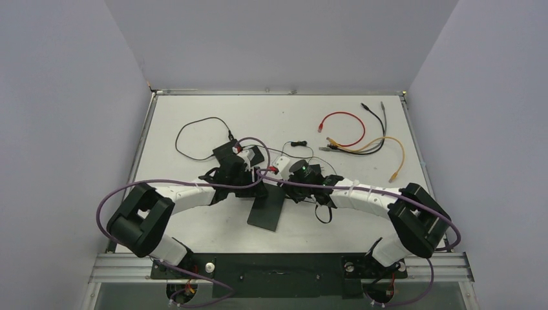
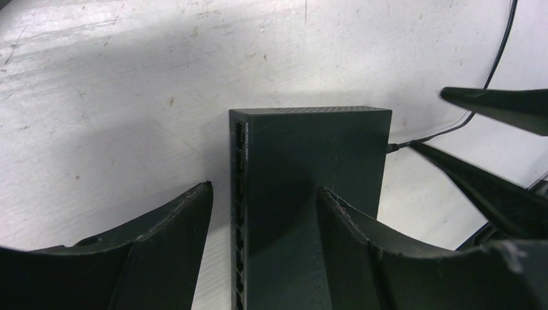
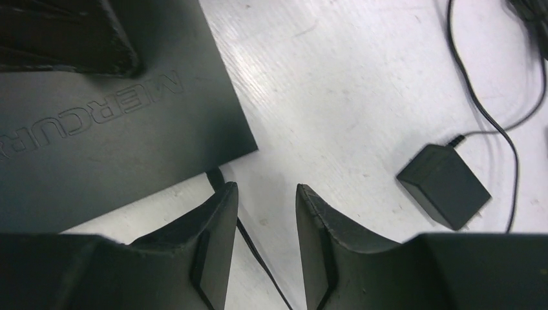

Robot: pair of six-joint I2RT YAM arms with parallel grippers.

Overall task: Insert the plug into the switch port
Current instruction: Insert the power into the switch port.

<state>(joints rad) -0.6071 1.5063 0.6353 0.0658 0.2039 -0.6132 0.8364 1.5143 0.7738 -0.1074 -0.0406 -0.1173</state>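
The switch [image 1: 266,208] is a flat black box lying between the two arms. In the left wrist view its row of ports [image 2: 239,194] faces left. My left gripper [image 2: 265,194] is open astride that edge: one finger stands clear of the port face, the other lies over the switch's [image 2: 310,155] top. The black plug [image 3: 215,175] sits against the edge of the switch [image 3: 116,129], its thin cable running back across the table between the fingers of my right gripper [image 3: 266,194]. That gripper is open and touches nothing.
A black power adapter [image 3: 443,186] lies to the right of my right gripper. Red, yellow, grey and black patch cables [image 1: 355,132] are heaped at the back right. A black cable loop [image 1: 194,137] lies at the back left.
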